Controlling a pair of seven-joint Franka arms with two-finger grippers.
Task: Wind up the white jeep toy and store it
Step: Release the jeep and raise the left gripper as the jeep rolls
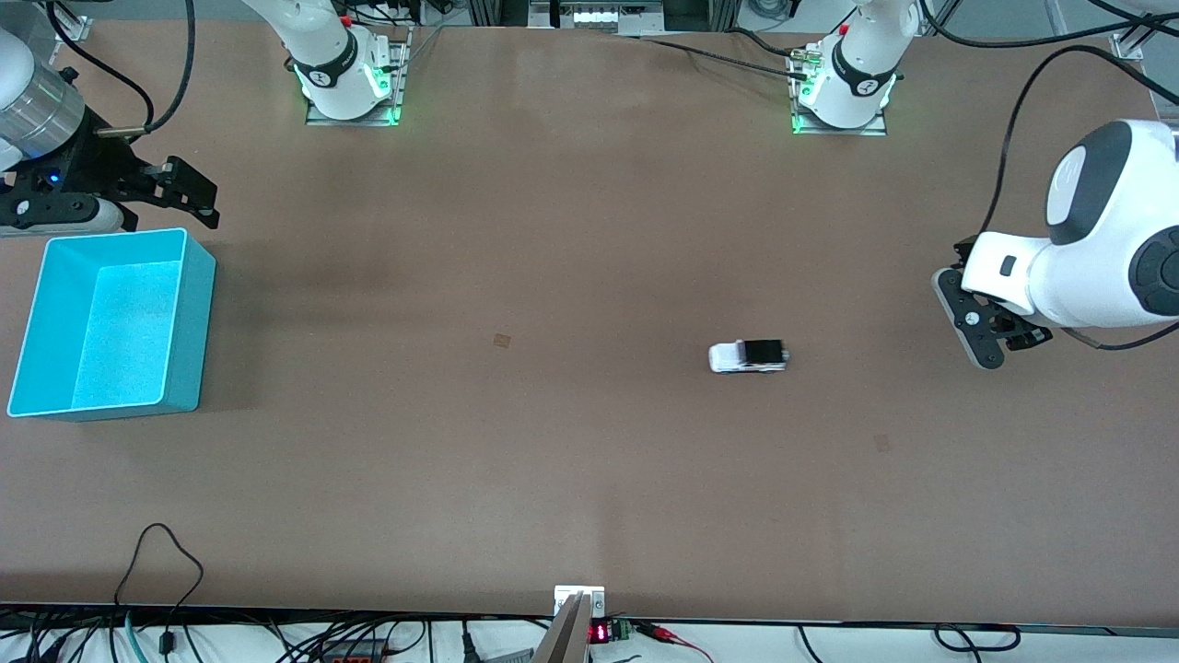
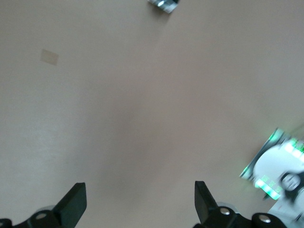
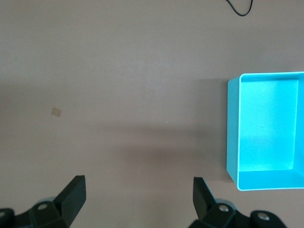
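The white jeep toy point(image 1: 748, 356) stands on its wheels on the brown worktop point(image 1: 553, 230), toward the left arm's end, its black roof panel facing up. It lies well apart from both grippers and touches nothing else.

The left gripper point(image 1: 990, 336) hangs over the worktop at the left arm's end, near the toy but clear of it. In the left wrist view its fingers point(image 2: 73, 204) are spread wide and released, with bare worktop between them (only a sliver of the toy point(image 2: 163, 4) appears at the frame edge).

The right gripper point(image 1: 193, 193) waits high above the worktop, to one side of the cyan bin point(image 1: 184, 322), at the right arm's end. Its fingers point(image 3: 71, 197) are likewise spread and released, holding nothing. The bin point(image 3: 232, 128) sits open-topped.
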